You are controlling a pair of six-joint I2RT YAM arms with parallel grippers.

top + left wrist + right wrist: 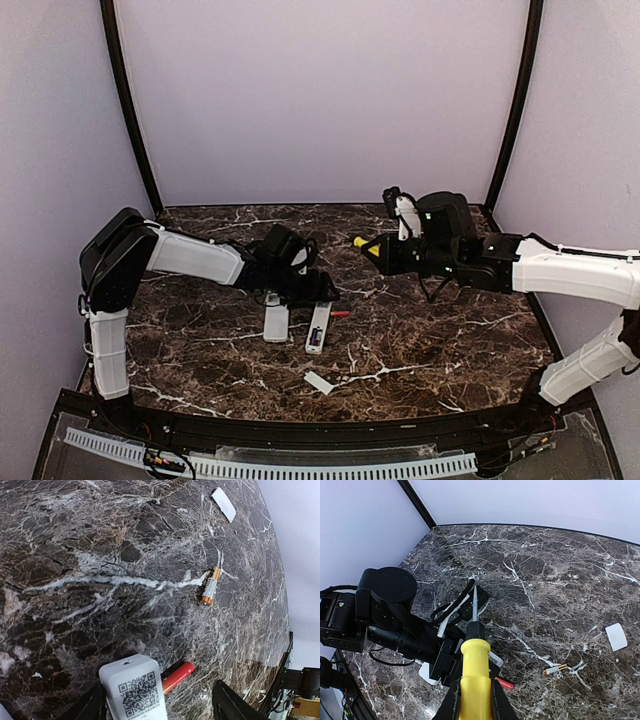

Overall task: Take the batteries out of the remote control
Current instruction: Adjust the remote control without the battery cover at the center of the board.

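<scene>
The left gripper [318, 292] hangs spread wide over a white remote [132, 687], grasping nothing. A red battery [177, 675] lies just right of the remote. An orange-gold battery [210, 585] rests mid-frame, and a white cover [223, 503] lies top right. The right gripper [474, 702] clenches a yellow-handled screwdriver [475, 665]. In its view the black left arm [385, 610] blocks most of the remote.

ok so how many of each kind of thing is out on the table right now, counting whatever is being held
remotes: 2
batteries: 2 (one red, one gold)
back cover: 1
screwdriver: 1
total: 6
</scene>
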